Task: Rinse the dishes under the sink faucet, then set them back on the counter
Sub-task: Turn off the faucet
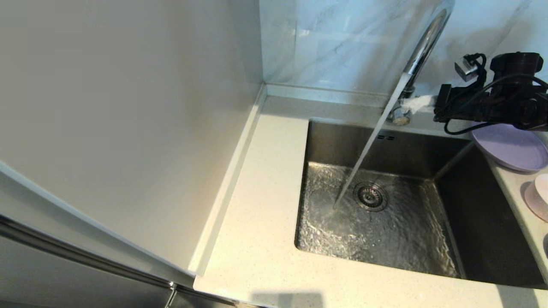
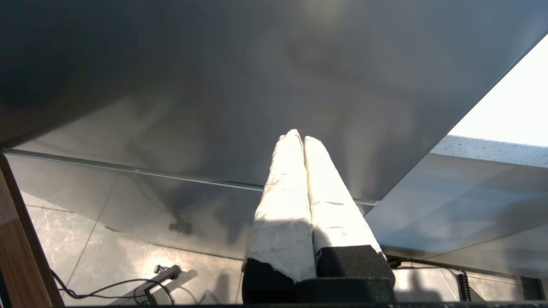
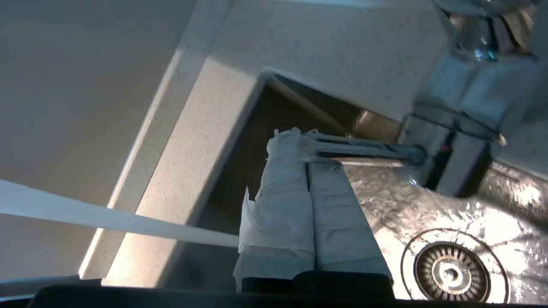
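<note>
While the water (image 1: 371, 145) is still running from the faucet (image 1: 421, 47) into the sink (image 1: 479, 239), I read this as the tap-off step: my right gripper (image 3: 305, 137) sits at the faucet's side lever (image 3: 364, 150), its 2 wrapped fingers (image 3: 282, 179) pressed together with nothing clamped between them, the tips touching or just beside the lever rod; I can't tell which. In the head view the right arm hangs at the back right of the basin, over the far edge of the lavender plate (image 1: 513, 149). No dish is in hand any more, so rinsing proper is over by my judgement. Next move calls for pushing the lever to shut the water off, then drawing the arm back with no dish; the plate is nearest. It lies flat with its rim overhanging the sink corner slightly, so I'd pinch that rim. It will be slippery once wet. Containers: sink holds only a thin rippling sheet of water draining toward the strainer (image 1: 370, 196), no dishes inside. Plate looks empty. The pale pink cup (image 1: 538, 196) stands on the counter (image 1: 257, 222) just right of the sink, cut by the frame edge; contents not visible. Bowl not in view. Left gripper (image 2: 298, 137) is parked low beside the cabinet front, fingers together, empty.
</note>
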You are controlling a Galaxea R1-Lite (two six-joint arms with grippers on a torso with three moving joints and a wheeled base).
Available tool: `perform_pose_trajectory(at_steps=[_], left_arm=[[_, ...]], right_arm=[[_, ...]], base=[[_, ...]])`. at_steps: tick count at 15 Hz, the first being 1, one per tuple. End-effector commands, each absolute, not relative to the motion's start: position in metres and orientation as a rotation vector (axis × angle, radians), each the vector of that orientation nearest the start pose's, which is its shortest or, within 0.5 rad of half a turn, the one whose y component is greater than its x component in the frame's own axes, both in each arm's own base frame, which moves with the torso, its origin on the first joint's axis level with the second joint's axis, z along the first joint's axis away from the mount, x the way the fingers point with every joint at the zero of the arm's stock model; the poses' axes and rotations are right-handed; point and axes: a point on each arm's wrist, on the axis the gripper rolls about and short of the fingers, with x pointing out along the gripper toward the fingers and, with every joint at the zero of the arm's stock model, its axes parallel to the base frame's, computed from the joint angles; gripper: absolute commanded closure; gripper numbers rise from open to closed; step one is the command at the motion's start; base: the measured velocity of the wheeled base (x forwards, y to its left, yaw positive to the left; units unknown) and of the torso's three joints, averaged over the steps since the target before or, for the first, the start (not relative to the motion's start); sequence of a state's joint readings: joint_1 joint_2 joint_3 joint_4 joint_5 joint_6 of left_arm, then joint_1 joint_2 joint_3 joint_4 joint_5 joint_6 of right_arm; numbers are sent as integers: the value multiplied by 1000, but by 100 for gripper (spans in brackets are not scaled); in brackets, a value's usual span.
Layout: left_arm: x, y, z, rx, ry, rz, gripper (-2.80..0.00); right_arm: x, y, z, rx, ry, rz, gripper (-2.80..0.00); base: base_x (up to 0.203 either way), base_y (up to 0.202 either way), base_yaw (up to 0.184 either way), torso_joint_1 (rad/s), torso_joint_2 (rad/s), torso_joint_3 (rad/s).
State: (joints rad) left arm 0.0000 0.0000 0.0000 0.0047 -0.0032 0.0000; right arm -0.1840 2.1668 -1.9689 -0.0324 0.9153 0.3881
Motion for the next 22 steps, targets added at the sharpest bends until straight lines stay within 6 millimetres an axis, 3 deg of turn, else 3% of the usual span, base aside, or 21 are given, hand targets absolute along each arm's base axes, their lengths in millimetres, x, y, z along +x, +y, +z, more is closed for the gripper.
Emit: perform_pose_trajectory(at_steps=[1,15,18,22], left_arm=[[-23,0,75,0,5,-3,0],[-23,0,75,0,5,-3,0],[-23,0,75,0,5,-3,0],[-23,0,75,0,5,-3,0]], right_arm=[[441,-64,277,447,263,704,0],[436,-59,300,368,127,691,0],[426,-59,312,357,106,687,0],[397,-67,331,364,108,639,0]], base=[[0,0,0,0,0,0],[0,0,0,0,0,0],[0,0,0,0,0,0],[0,0,0,0,0,0]])
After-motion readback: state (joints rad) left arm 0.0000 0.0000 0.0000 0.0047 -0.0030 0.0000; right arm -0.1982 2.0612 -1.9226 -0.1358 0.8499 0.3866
